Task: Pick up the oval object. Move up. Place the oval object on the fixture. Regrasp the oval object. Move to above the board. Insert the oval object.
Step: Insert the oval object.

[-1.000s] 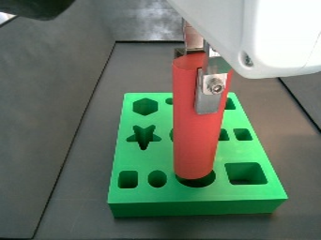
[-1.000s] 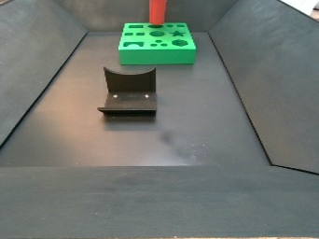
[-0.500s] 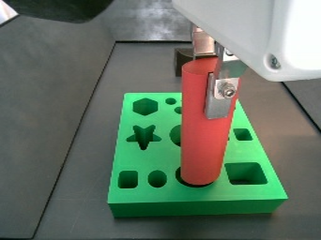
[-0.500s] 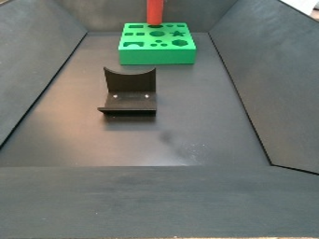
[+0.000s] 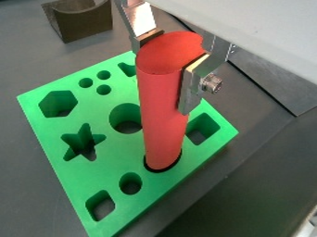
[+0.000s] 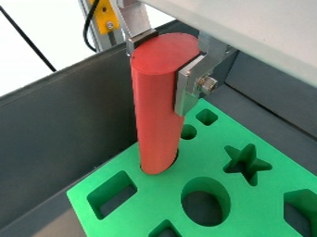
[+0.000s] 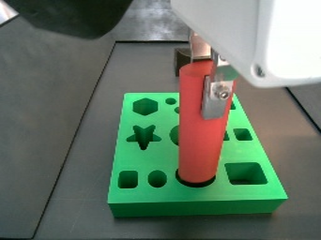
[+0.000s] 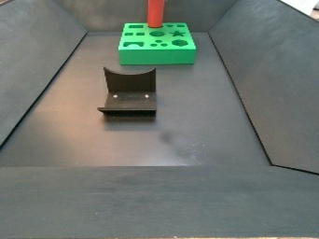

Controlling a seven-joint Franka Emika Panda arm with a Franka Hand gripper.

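Observation:
The oval object (image 7: 198, 122) is a smooth red peg that stands upright with its lower end just over an oval hole of the green board (image 7: 138, 202). My gripper (image 7: 205, 80) is shut on the peg's upper part, one silver finger (image 5: 196, 79) on each flat side. Both wrist views show the peg (image 5: 168, 102) (image 6: 161, 102), the gripper (image 5: 170, 57) (image 6: 164, 56) and the board (image 5: 168, 190) (image 6: 148, 208). In a side view the peg (image 8: 156, 11) is just above the board (image 8: 159, 51) at the far end; the gripper is out of that view.
The dark fixture (image 8: 129, 91) stands on the dark floor nearer than the board and holds nothing; it also shows in a wrist view (image 5: 81, 17). Dark sloping walls (image 8: 50, 84) bound the floor on both sides. The board has several other open cut-outs around the peg.
The gripper and the peg have sunk a little, and the peg's lower end is slightly closer to the oval hole. The fixture and board have not moved.

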